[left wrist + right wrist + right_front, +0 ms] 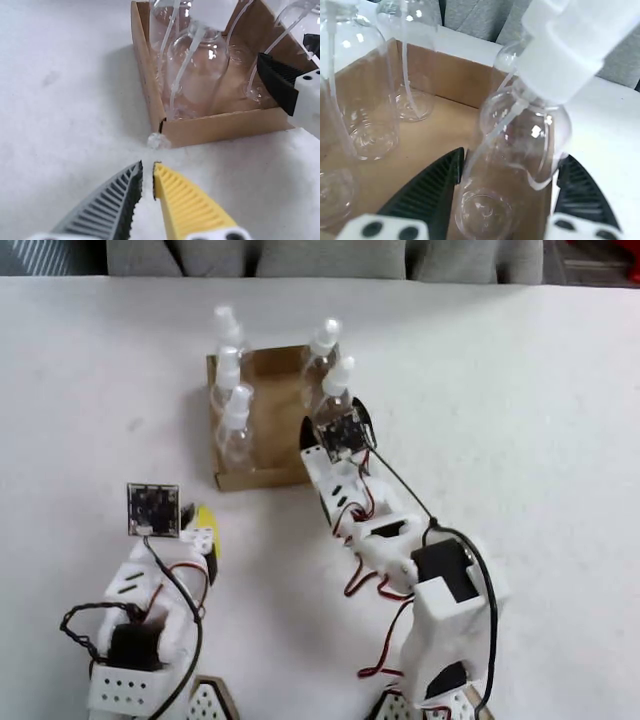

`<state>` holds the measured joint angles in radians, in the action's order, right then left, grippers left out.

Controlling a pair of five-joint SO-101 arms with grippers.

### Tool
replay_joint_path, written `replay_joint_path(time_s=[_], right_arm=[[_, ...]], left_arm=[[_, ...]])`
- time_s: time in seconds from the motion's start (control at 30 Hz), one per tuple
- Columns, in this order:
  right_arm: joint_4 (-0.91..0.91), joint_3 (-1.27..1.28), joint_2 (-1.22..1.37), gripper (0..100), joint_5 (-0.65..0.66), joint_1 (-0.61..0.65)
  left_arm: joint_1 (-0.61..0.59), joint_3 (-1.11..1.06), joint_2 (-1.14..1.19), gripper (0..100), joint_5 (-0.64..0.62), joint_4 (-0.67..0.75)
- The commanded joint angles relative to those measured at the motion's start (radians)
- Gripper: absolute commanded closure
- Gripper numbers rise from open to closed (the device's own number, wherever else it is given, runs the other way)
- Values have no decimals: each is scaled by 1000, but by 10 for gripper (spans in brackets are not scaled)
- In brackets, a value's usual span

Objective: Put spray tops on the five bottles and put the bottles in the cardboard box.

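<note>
With the right gripper point(512, 155) clamped on the tilted bottle point(525, 125) at the box's point(445, 75) right side, straighten it, seat it, then release; the left gripper point(147, 167) rests nearby, jaws together.

bottles point(520, 135): clear glossy plastic | spray tops point(565, 55): white smooth plastic | cardboard box point(225, 127): matt brown card | tabletop point(65, 100): matt white

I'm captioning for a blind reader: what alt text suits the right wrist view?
The right gripper grips a clear bottle with a white spray top in the cardboard box. Beside it, other clear bottles stand in the box.
</note>
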<state>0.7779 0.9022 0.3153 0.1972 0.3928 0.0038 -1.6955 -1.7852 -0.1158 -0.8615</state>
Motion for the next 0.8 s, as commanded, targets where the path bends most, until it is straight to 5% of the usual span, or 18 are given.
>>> replay_joint_path(time_s=[0.0, 0.77], right_arm=[[-7, 2, -53, 755, -9, 4], [-16, 5, -111, 757, -75, -4]], left_arm=[[-7, 0, 8, 943, -8, -2], [-4, 0, 8, 943, -8, -2]])
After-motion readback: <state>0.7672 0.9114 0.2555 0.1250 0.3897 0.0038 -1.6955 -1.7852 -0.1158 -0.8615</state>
